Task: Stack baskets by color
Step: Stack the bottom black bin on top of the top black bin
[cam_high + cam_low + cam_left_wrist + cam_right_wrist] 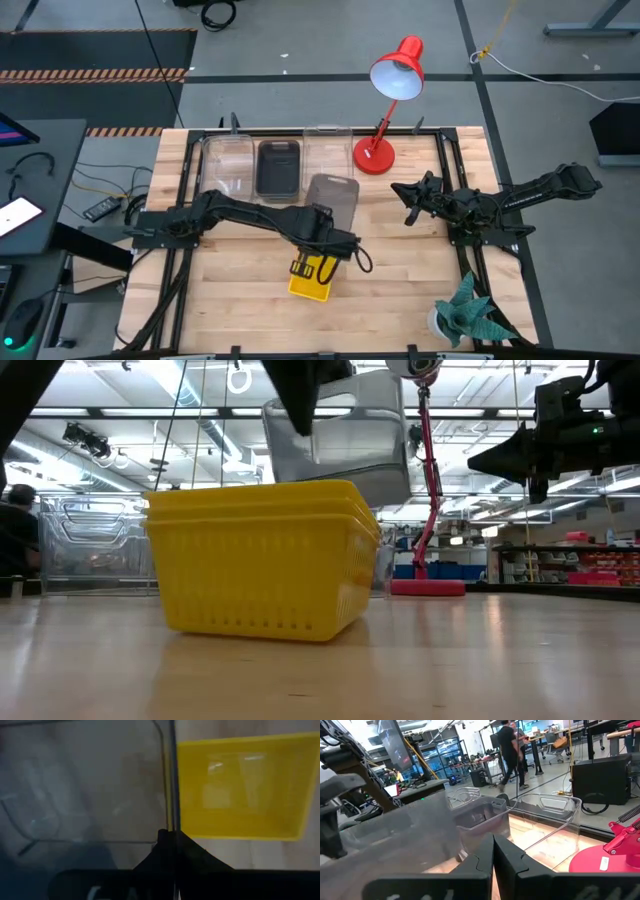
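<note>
My left gripper (322, 230) is shut on a grey see-through basket (332, 194), which hangs in the air above the table's middle and shows above and behind the yellow stack in the low view (345, 440). A nested stack of yellow baskets (260, 560) rests bottom-down on the table just nearer than it (311, 279). Along the far edge stand a clear basket (228, 164), a dark grey basket (278, 166) and another clear basket (327, 143). My right gripper (409, 196) waits shut above the table's right side, holding nothing. My left gripper pinches one side wall of the grey see-through basket at its rim (171, 805), one finger inside the basket and one outside. The fingers (165, 845) come from above, pointing steeply down. The basket is lifted clear of the table and sits tilted in the hold.
A red desk lamp (385, 100) stands at the far edge, right of the baskets, its base (374, 155) on the table. A potted plant (466, 316) sits at the near right corner. Bare wood lies left and right of the yellow stack. A person (510, 750) walks in the room beyond.
</note>
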Action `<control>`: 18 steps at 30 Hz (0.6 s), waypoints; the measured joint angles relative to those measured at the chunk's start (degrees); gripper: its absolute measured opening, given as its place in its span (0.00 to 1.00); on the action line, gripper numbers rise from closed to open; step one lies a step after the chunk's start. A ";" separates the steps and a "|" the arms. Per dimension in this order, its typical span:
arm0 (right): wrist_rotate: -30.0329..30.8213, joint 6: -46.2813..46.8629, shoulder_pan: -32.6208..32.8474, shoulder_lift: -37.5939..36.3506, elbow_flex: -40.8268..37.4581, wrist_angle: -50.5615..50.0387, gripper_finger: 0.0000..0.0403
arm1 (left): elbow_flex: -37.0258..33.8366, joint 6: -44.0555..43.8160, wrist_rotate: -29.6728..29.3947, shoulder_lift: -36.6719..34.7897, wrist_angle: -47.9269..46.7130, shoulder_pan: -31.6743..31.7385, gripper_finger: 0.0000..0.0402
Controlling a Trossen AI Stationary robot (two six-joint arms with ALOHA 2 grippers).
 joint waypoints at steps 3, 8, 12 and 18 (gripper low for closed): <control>0.00 0.00 0.00 -0.02 -0.02 -0.01 0.03 | -0.07 -1.66 -2.49 -0.85 0.10 0.50 0.00; -0.02 0.00 0.00 -0.02 -0.02 0.14 0.03 | -0.68 -6.26 -8.48 -4.65 -0.05 2.58 0.00; -0.02 0.00 0.00 -0.02 -0.02 0.24 0.03 | -3.06 -8.58 -9.48 -8.25 -0.03 5.30 0.00; -0.02 -0.01 0.00 -0.02 -0.02 0.31 0.03 | -17.96 -9.40 -10.88 -17.28 -0.03 9.81 0.00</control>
